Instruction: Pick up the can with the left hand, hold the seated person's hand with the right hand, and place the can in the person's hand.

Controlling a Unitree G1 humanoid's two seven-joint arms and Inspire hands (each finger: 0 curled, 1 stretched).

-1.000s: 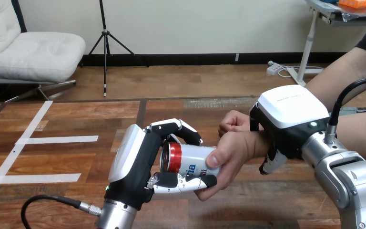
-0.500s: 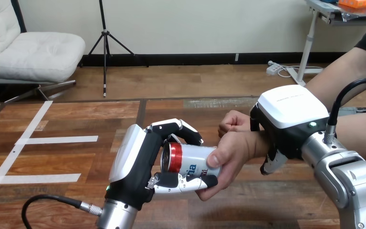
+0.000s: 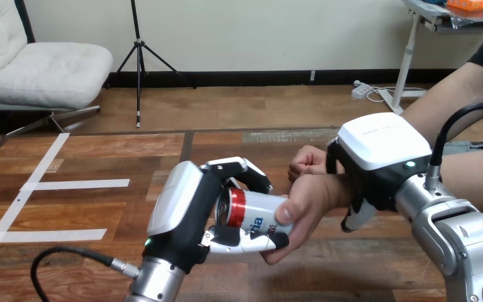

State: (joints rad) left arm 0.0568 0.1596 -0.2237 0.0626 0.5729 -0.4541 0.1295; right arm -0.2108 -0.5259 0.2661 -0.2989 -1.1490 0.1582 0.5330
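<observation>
Silver-and-white drink can with a red band near its lid [image 3: 255,211], lying on its side in the air above the brown wooden table [image 3: 69,207], lid end toward the robot. Left hand [image 3: 185,220] is closed round the lid end, with fingers [image 3: 245,170] arched over the top and the thumb along the underside. The can's far end sits in the person's hand [image 3: 302,211], which wraps it from below with the thumb on top. Both hands are on the can at once. Handover looks part done, release not yet made.

Right hand [image 3: 383,151] sits over the person's wrist [image 3: 334,190], fingers curled down its near side. Its white back shell hides most of the contact, so a grip on the wrist is likely, not certain.

Risks, as judged:
- Left hand opens before the person's grasp is firm. The person has the can by one end only, so it could tip lid-down and drop to the table.
- Left hand draws back while closed. That would be a tug that twists the can out of the person's fingers.
- Person's fingertips lie just beside the robot's thumb under the can. Opening or sliding there could pinch them.
- Right hand squeezing harder or shifting would jog the wrist and unsettle the can.
</observation>
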